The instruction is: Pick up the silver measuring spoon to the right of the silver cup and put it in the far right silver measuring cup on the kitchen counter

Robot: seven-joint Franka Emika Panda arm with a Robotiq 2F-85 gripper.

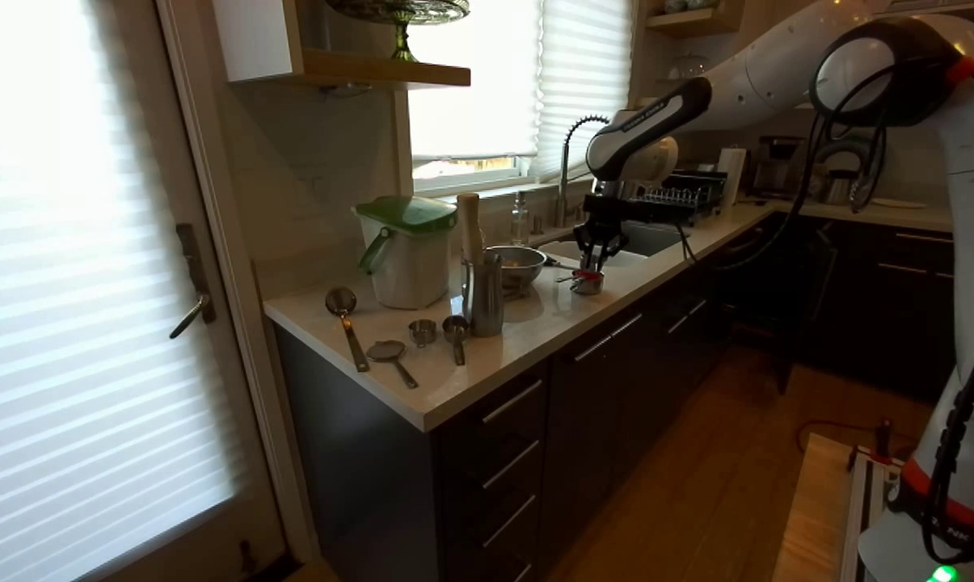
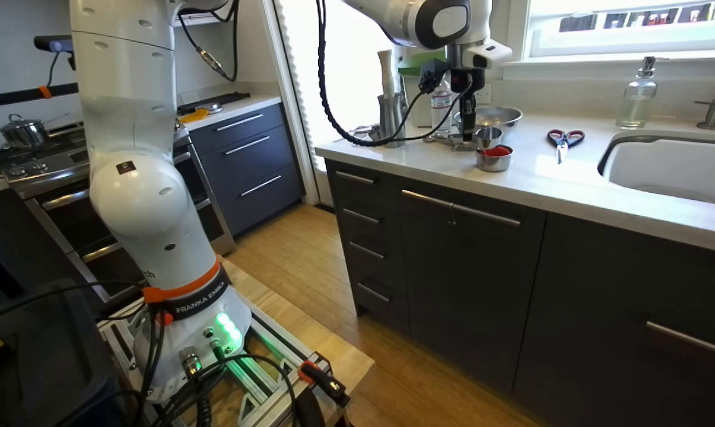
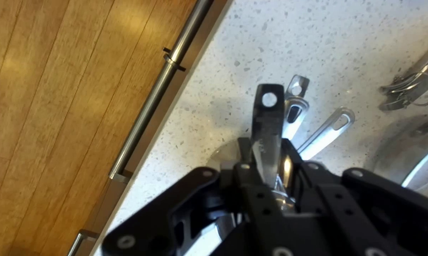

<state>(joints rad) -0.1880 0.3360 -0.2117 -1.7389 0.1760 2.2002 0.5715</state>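
Note:
My gripper [image 1: 592,260] is over the counter's front edge side, and it also shows in an exterior view [image 2: 467,136]. In the wrist view the gripper [image 3: 265,145] is shut on the handle of a silver measuring spoon [image 3: 269,117]; the handle has a hole at its end. The spoon's small bowl [image 2: 488,137] sits right over the far right silver measuring cup [image 2: 492,162]. That cup [image 1: 588,284] has something red inside and stands on the kitchen counter [image 1: 535,327]. Whether the spoon's bowl touches the cup cannot be told. In the wrist view the cup is mostly hidden by the gripper.
A steel bowl [image 1: 519,265], a tall steel cylinder [image 1: 483,303] and a white bin with green lid [image 1: 410,259] stand nearby. A small cup [image 1: 423,332], another spoon [image 1: 457,327], a strainer [image 1: 388,352] and a ladle [image 1: 341,303] lie near the corner. Scissors [image 2: 563,142] lie by the sink [image 2: 677,166].

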